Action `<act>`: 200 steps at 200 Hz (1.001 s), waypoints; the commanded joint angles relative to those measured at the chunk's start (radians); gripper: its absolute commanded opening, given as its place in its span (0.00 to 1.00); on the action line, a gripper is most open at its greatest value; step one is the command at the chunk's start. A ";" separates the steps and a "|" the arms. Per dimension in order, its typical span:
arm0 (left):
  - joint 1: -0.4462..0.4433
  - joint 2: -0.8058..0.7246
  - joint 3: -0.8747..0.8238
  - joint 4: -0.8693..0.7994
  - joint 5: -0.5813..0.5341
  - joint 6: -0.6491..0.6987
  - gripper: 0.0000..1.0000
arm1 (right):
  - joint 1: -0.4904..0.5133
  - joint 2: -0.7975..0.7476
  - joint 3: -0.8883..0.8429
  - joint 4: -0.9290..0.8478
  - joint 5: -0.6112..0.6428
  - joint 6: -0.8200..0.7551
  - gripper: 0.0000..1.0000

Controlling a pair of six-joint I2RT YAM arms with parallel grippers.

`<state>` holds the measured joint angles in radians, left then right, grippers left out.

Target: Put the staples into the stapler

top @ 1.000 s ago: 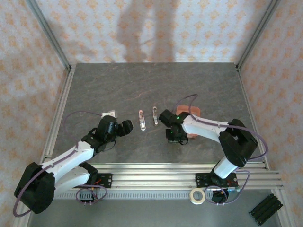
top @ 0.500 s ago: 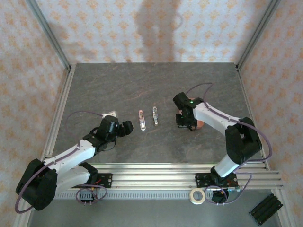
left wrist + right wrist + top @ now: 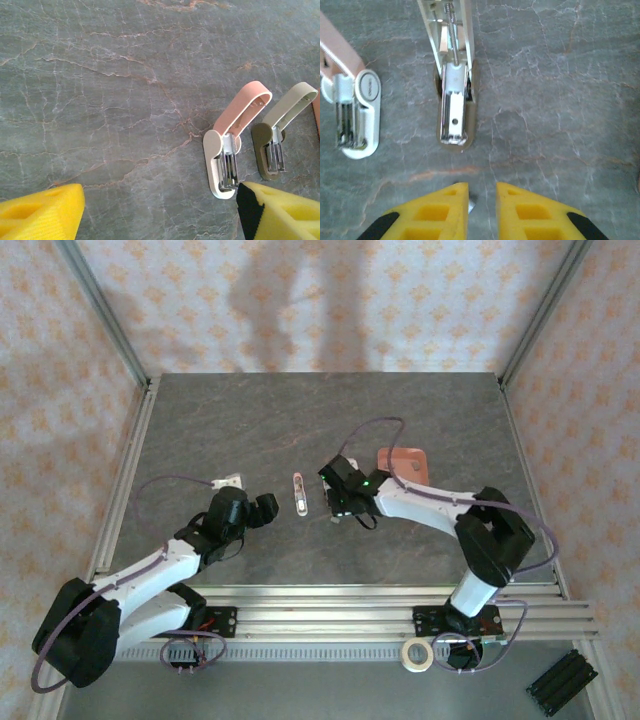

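Stone table (image 3: 250, 420), salmon tray (image 3: 402, 462), open stapler (image 3: 298, 492), pinched staples (image 3: 471, 202)

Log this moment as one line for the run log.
left gripper: open, near pink stapler | right gripper: shut on staples, just short of open beige stapler | loading: not yet done

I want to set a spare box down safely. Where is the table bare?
Bare: the far half of the table, beyond the pink stapler, beige stapler and pink tray; also the near strip between the arms. Crowded: the middle, where the left gripper and right gripper sit by the staplers.
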<state>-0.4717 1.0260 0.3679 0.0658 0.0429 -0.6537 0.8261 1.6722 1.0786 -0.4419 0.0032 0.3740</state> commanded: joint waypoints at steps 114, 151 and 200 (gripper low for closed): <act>-0.003 0.039 -0.015 0.043 -0.026 0.012 0.81 | 0.007 0.108 0.093 -0.147 -0.157 -0.274 0.40; -0.004 0.025 -0.012 0.028 -0.031 0.014 0.81 | 0.007 0.157 0.134 -0.190 -0.146 -0.405 0.46; -0.004 0.005 -0.009 0.007 -0.042 0.012 0.81 | 0.007 0.211 0.177 -0.203 -0.177 -0.478 0.46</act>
<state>-0.4717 1.0538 0.3653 0.0868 0.0425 -0.6533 0.8268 1.8591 1.2182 -0.6083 -0.1627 -0.0364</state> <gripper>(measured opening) 0.812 0.466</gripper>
